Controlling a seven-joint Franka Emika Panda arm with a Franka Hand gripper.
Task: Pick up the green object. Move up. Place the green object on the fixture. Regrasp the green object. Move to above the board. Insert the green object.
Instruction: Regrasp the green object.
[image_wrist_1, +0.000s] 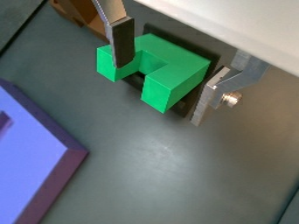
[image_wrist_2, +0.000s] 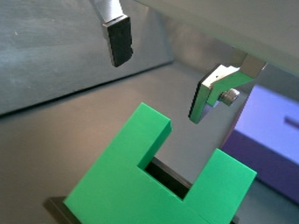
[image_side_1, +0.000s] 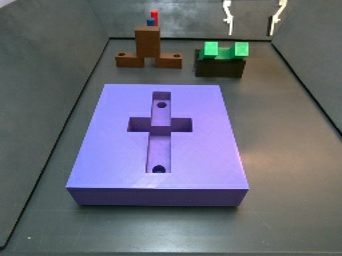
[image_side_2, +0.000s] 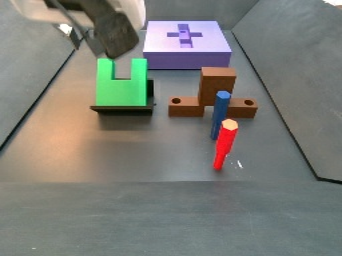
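The green object (image_side_1: 225, 50) is a bright U-shaped block resting on the dark fixture (image_side_1: 221, 69) at the back right of the floor. Its notch faces upward in a side view. My gripper (image_side_1: 253, 32) hangs open just above it, clear of the piece. Both wrist views show the green object (image_wrist_1: 152, 72) (image_wrist_2: 152, 175) below the spread fingers (image_wrist_1: 121, 44), with nothing between them. My gripper (image_side_2: 114, 30) partly covers the block's far end (image_side_2: 120, 82). The purple board (image_side_1: 160, 140) with its cross recess lies in the middle.
A lighter brown piece with an upright post (image_side_1: 147, 50) stands left of the fixture. A red peg (image_side_2: 226, 145) and a blue peg (image_side_2: 218, 115) stand upright near it. Dark walls (image_side_1: 301, 80) enclose the floor. The board's corner (image_wrist_1: 30, 149) lies close to the fixture.
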